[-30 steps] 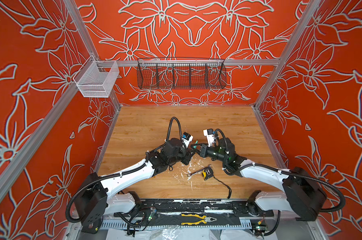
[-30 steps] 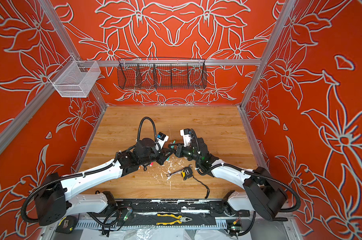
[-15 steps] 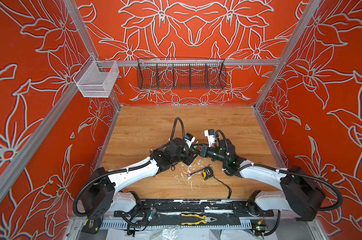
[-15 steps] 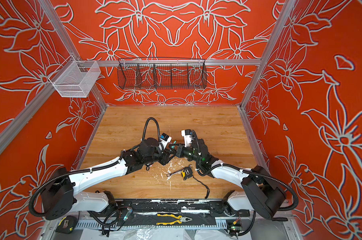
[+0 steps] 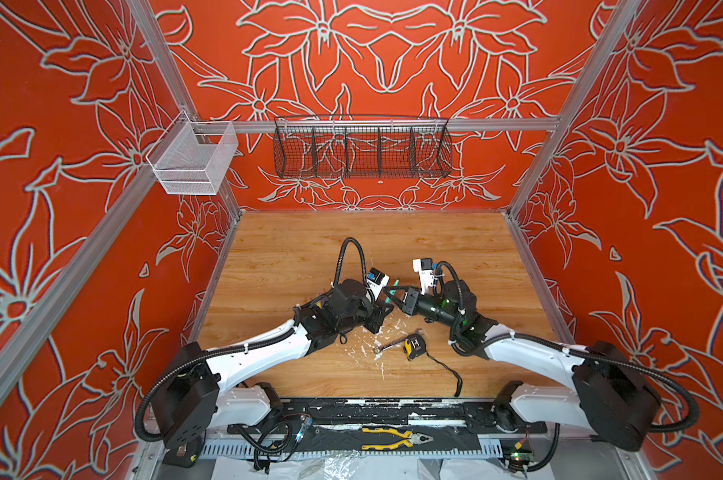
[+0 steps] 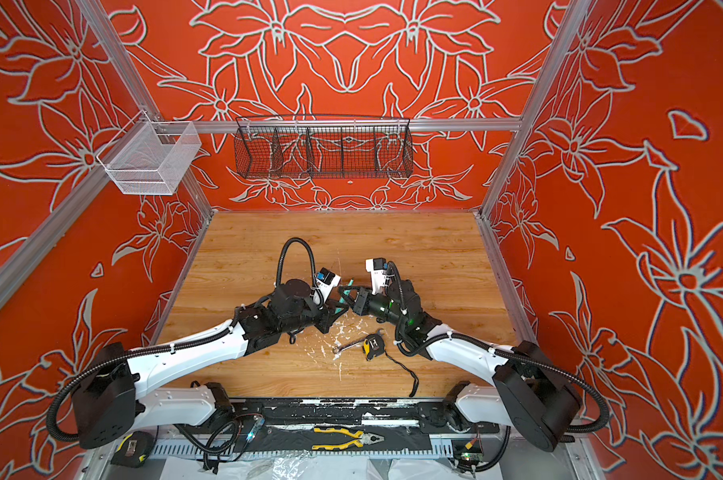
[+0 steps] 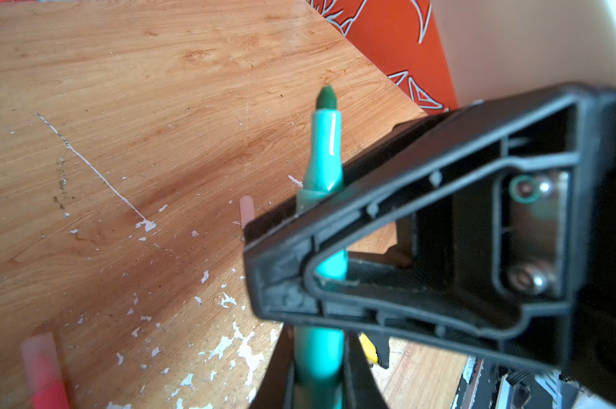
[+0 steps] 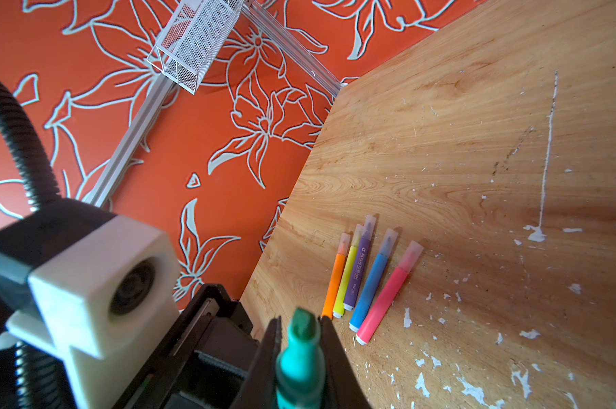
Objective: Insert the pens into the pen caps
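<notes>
Grips green pen [image 8: 301,364] in right claw [image 8: 299,320], felt tip bare; clamps same barrel in left claw [image 7: 317,354]. Has five capped pens [image 8: 370,283] lying on counter [image 8: 476,141] beyond right claw.

Both top views reach me bright, evenly lit and sharp; my wrist views bend at the edges and blur up close, green pen [image 8: 301,368] soft

The walls [image 5: 60,208] are orange-red with pale grey flower outlines. The bench [image 5: 309,249] is light wood grain flecked with white. The green pen [image 8: 301,357] has a darker green tip. An orange pen [image 8: 334,283], a yellow pen [image 8: 347,279], a purple pen [image 8: 357,272], a blue pen [image 8: 372,283] and a pink pen [image 8: 384,301] wear whitish translucent caps [image 8: 411,255].
</notes>
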`<state>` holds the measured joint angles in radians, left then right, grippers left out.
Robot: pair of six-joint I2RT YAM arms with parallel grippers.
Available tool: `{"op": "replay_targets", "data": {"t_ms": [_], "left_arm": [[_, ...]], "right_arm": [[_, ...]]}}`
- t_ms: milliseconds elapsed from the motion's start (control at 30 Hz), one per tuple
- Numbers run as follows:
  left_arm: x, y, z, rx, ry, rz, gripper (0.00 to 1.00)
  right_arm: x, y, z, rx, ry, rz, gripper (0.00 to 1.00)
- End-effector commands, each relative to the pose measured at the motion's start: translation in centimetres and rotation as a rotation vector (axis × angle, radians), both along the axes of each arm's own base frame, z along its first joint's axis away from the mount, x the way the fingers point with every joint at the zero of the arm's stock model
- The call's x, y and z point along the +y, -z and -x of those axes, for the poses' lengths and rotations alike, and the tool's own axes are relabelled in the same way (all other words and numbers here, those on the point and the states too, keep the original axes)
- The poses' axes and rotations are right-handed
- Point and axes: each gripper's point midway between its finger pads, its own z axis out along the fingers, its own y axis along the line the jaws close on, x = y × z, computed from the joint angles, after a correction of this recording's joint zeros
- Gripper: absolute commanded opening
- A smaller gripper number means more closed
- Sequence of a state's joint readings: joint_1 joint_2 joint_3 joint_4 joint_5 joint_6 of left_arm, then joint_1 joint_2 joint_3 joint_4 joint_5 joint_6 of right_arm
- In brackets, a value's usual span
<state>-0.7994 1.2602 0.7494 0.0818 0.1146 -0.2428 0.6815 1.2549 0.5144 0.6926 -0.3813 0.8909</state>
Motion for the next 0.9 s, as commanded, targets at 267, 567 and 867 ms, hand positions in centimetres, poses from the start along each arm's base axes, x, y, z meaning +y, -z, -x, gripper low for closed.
{"op": "replay_targets", "data": {"t_ms": [267,567,867], "left_arm": [[0.1,-1.3,-0.6,-0.056,-0.019,0.024,0.21],[0.6,-1.2,-1.0,-0.052,-0.05,0.003,0.0],[-0.9,-1.0,-0.2,-0.017,0.038,0.023,0.33]], "right_arm": [[0.4,0.7,0.2,0.033,0.001,-0.018,0.0],[0.0,0.4,0.1,0.009,0.018,0.014,0.08],[-0.9,-1.2,0.6,-0.038,0.041,-0.001,0.0]]}}
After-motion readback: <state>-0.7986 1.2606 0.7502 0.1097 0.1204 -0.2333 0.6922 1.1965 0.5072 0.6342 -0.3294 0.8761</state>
